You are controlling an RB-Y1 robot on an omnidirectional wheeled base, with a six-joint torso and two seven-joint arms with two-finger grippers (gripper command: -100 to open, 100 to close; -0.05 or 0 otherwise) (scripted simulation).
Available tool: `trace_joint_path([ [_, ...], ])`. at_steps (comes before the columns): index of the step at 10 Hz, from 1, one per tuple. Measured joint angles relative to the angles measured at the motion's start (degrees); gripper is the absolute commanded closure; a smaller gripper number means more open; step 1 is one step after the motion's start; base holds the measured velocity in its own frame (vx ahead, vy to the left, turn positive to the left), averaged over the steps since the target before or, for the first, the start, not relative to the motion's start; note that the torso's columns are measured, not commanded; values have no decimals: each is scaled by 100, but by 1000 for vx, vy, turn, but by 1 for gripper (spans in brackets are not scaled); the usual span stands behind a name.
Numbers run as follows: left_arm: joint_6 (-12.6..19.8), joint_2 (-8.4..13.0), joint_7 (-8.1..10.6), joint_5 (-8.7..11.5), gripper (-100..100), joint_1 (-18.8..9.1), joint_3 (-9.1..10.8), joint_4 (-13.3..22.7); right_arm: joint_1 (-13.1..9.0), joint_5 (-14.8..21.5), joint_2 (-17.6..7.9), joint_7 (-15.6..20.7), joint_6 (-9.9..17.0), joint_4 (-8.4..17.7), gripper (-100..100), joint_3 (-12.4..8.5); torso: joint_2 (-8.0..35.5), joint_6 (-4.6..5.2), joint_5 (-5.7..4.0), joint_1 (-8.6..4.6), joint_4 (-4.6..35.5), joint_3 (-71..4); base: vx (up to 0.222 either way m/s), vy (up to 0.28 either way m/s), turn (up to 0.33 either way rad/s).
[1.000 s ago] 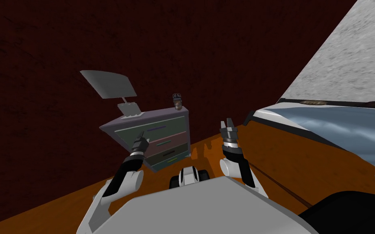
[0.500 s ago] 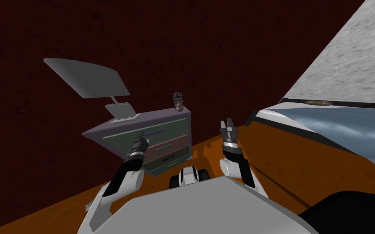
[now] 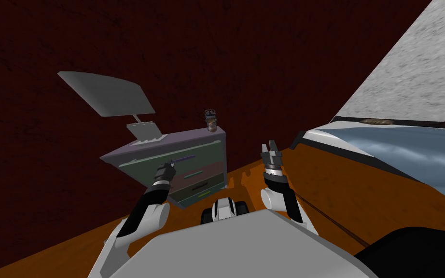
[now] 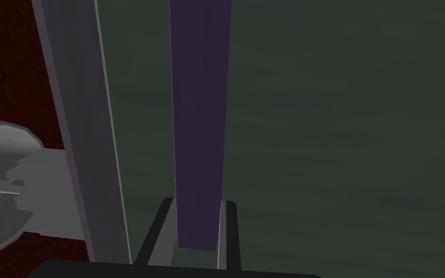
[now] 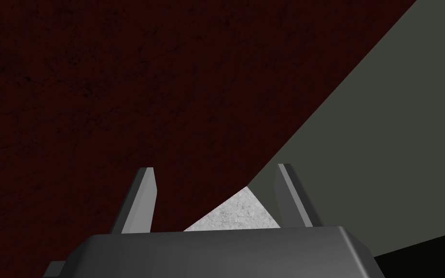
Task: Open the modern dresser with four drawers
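The dresser (image 3: 206, 153) stands on the orange-brown floor (image 3: 342, 193) against the dark red wall (image 3: 265, 58), a little to the left in front of me. Its body is grey-lilac and its drawer fronts have different colours. The left gripper (image 3: 170, 163) is at the top drawer (image 3: 144, 166), which has a dark green front. In the left wrist view the left gripper (image 4: 198, 202) is closed on the purple handle (image 4: 200, 120) of this drawer: the two fingers (image 4: 162, 231) press the sides of the bar near its end, and the bar runs away from the hand along the green front. On the top of the dresser there is a flat grey panel on a thin stand (image 3: 105, 94) at the left end and a small jar-like object (image 3: 211, 120) at the right end. The right gripper (image 3: 270, 146) is raised beside the dresser, apart from it, with its fingers (image 5: 144, 193) wide open and nothing between them. A bed (image 3: 400, 154) with a blue cover lies well apart on the right.
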Motion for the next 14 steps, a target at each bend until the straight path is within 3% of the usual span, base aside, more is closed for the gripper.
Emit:
trace_joint_path([
  [5, 41, 14, 6, 11, 100, 131, -64, -96, 0, 0, 0, 0, 0, 0, 0, 0, -30, 1, -6, 0, -4, -23, -165, -34, 14],
  [6, 34, 20, 7, 14, -100, 161, -81, -127, 0, 0, 0, 0, 0, 0, 0, 0, -20, 1, -3, 2, -3, -14, -80, -20, -28],
  [14, 990, 197, 244, 111, -100, 592, 85, -1407, 3, 0, -1, 0, -1, 0, 0, -1, -9, -2, -24, -13, 22, -14, 49, 7, -22],
])
